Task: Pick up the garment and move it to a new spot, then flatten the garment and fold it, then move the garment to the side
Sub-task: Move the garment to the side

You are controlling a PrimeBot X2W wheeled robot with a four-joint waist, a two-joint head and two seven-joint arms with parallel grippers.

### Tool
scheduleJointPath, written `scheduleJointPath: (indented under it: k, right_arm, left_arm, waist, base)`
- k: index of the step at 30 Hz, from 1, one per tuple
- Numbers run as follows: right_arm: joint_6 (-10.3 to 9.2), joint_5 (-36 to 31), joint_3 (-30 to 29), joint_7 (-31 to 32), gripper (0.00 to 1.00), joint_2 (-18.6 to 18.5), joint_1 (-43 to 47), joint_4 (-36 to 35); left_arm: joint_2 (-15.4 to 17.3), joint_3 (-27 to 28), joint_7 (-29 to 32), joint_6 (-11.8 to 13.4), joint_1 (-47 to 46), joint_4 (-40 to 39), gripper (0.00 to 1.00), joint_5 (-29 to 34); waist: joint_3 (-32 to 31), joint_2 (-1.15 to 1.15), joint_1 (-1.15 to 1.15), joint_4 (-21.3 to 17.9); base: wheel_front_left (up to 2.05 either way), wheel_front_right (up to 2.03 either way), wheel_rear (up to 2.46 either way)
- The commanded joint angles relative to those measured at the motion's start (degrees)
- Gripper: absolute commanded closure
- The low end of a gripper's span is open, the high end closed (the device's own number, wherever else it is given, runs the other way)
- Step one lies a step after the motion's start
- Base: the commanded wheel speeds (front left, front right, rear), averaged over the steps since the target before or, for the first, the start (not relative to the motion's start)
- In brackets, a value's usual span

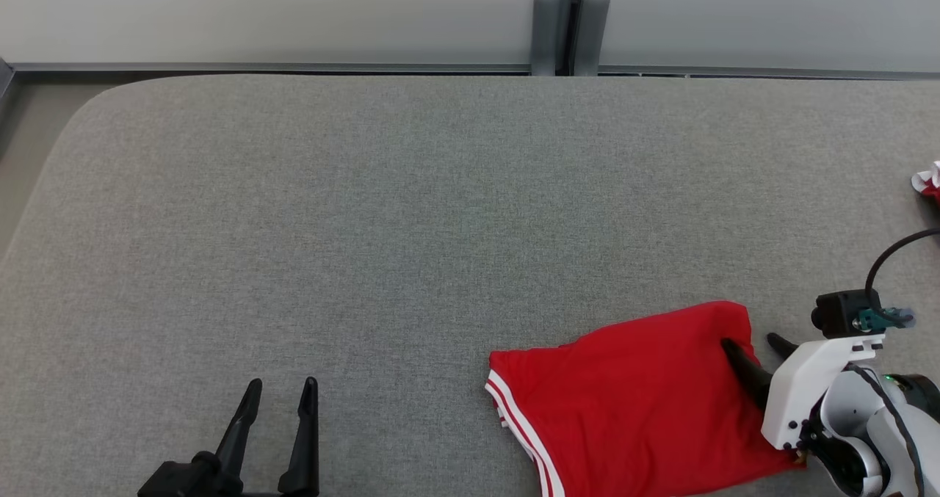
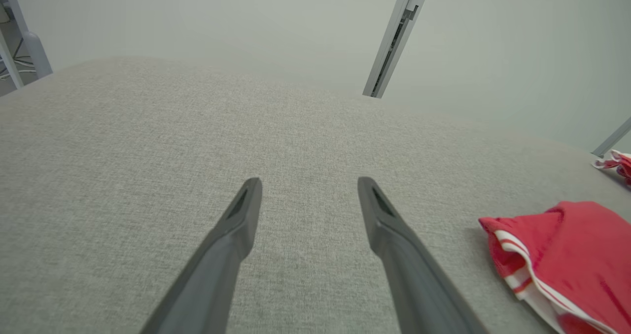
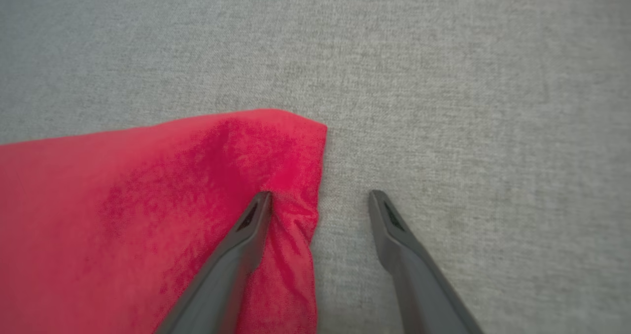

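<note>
grey fabric-covered surface [image 1: 367, 225] with a rounded far left corner, and a pale wall behind it with a grey post [image 1: 569, 20] at the middle of the far edge. so the garment [image 1: 631, 409] is a red one with white stripes down its left hem, lying pretty flat at the near right of the surface, with its near edge cut off by the bottom of the head view. the right tool [image 1: 750, 340] is down at the garment's far right corner with its jaws spread wide. its left finger has its tip on the red cloth with a few little creases bunched around it, and the other finger is over bare grey just beside the cloth edge, so the edge sits between the two. it's not holding anything. the left tool [image 1: 283, 382] is at the near left, well apart from the garment, also wide open and empty, over bare surface. there's another red and white bit of cloth [image 1: 929, 181] way over at the right edge, too cut off to tell what it is.
</note>
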Motion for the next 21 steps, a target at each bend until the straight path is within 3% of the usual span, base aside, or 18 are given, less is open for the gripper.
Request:
scheduleJointPath:
  k: [1, 3, 5, 6, 7, 15, 21]
  right_arm:
    - [0.02, 0.8, 2.2, 1.1, 0.00, 1.0, 1.0, 1.4]
    - [0.11, 2.6, 4.2, 1.6, 0.02, 1.0, 0.8, 1.0]
    - [0.22, 4.8, 6.1, 1.6, 0.55, 1.0, 0.6, 0.2]
    - [0.23, 5.8, 6.9, 1.4, 0.87, 0.7, 0.4, -0.4]
    - [0.23, 6.7, 7.7, 1.1, 1.00, 0.4, 0.1, -0.9]
    - [0.06, 12.5, 10.8, -1.1, 1.00, -4.1, -3.4, -2.7]
    - [0.03, 14.7, 9.8, -3.7, 1.00, -7.7, -7.3, -3.9]
  left_arm:
    - [0.2, 0.1, -0.2, 0.0, -1.2, -0.2, 0.00, -0.3]
    - [0.2, -0.1, -0.2, -0.1, -1.8, 0.1, 0.00, -0.4]
    - [0.2, -0.3, -0.2, -0.1, -2.2, 0.4, 0.00, -0.5]
    - [0.2, -0.4, -0.2, -0.1, -2.4, 0.5, 0.00, -0.5]
    - [0.2, -0.4, -0.2, 0.0, -2.5, 0.6, 0.00, -0.6]
    - [0.2, 0.0, -0.2, 0.3, -2.6, 0.3, 0.00, -0.4]
    - [0.2, 0.7, -0.2, 0.3, -2.4, -0.7, 0.00, -0.3]
  waist:
    - [1.2, 0.00, 0.00, 0.4]
    - [1.3, 0.00, 0.00, 0.3]
    - [1.3, 0.00, 0.00, 0.0]
    - [1.2, 0.00, 0.00, -0.2]
    - [1.1, 0.00, 0.00, -0.4]
    - [0.6, 0.00, 0.00, -1.9]
    - [1.9, 0.00, 0.00, -4.4]
  base:
    - [0.00, 0.00, 0.00]
    - [0.00, 0.00, 0.00]
    - [0.00, 0.00, 0.00]
    - [0.00, 0.00, 0.00]
    - [0.00, 0.00, 0.00]
    - [0.00, 0.00, 0.00]
    - [0.00, 0.00, 0.00]
